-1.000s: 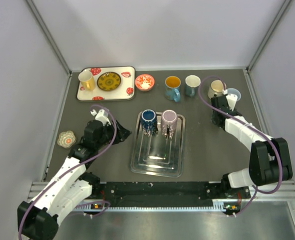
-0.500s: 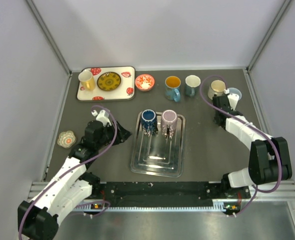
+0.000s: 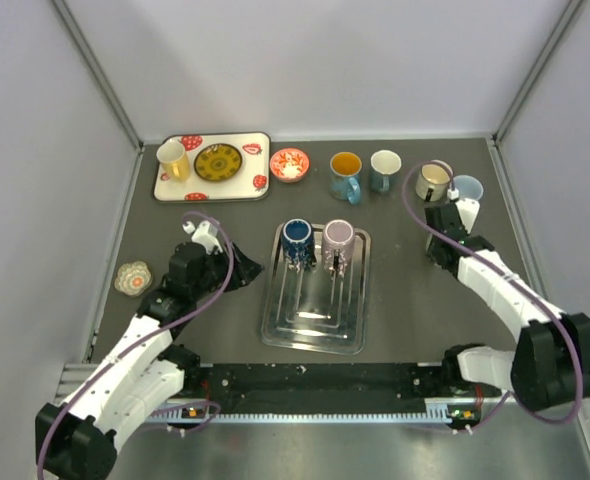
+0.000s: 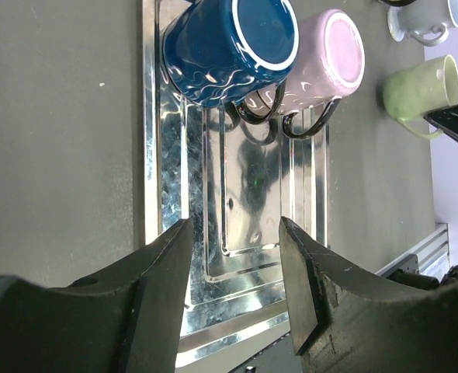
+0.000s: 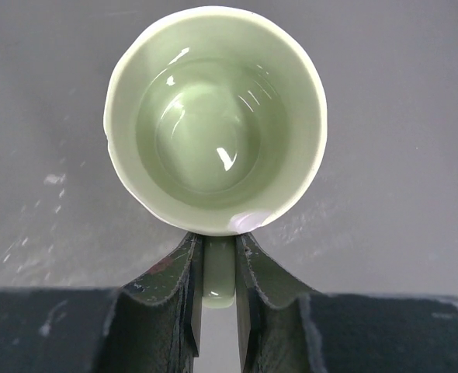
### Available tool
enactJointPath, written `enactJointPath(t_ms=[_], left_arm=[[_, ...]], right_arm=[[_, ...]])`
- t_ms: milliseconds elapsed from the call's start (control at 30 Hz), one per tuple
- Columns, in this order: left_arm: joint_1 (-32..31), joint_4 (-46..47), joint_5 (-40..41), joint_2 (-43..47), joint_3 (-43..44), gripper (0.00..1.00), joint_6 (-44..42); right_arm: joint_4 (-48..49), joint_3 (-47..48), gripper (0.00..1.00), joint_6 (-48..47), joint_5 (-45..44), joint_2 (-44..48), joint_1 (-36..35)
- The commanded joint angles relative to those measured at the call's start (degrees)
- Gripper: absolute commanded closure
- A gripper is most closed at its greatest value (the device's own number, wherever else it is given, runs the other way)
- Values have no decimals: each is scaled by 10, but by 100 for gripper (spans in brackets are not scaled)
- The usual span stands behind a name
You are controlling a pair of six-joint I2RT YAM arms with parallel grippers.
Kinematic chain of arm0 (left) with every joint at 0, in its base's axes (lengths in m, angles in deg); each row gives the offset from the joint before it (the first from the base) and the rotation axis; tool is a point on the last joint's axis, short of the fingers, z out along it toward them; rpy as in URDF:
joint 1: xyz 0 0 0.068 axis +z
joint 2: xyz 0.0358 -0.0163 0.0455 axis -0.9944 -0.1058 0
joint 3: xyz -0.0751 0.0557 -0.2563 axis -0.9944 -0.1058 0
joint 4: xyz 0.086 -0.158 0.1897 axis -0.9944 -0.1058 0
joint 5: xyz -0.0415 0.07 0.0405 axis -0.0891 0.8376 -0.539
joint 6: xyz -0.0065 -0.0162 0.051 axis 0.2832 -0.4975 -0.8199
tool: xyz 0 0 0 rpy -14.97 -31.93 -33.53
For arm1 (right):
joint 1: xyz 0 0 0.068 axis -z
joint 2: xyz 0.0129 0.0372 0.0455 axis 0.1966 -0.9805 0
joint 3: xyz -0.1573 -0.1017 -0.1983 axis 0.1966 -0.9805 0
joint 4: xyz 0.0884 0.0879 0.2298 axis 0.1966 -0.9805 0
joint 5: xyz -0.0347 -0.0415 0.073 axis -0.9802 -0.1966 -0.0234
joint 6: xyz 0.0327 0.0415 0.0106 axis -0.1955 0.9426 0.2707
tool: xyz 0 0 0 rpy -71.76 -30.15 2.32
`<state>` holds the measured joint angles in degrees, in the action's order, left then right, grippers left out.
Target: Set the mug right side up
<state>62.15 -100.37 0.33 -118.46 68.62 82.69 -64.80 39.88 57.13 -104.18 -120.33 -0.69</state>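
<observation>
Altogether eight mugs [image 3: 384, 170], two inverted; right gripper [image 5: 218, 256] narrowly pinches the upright green mug [image 5: 216, 116] by its handle [image 5: 219, 273]; left gripper [image 4: 234, 225] gapes empty

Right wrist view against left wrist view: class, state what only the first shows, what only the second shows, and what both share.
Only the right wrist view shows the green mug from above, upright and empty, with its handle pinched between the right fingers. Only the left wrist view shows the blue mug and pink mug upside down on the metal tray, a grey mug, and the open left fingers. Both share the green mug, small near the left view's right edge, and the dark table.
</observation>
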Motion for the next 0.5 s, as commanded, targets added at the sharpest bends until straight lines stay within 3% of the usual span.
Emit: enactJointPath(t_ms=[0,200,333,467], left_arm=[[2,31,-12,9,0,47,6],[2,43,-43,23,-4,47,30],[2,122,-105,41,-40,45,106],[-21,312,-180,39,-69,41,177]], right_arm=[[-31,28,100,9,-1,87,-50],[-73,24,100,40,69,193,-73],[-8,2,100,82,204,291,-103],[51,4,100,124,291,343,-133]])
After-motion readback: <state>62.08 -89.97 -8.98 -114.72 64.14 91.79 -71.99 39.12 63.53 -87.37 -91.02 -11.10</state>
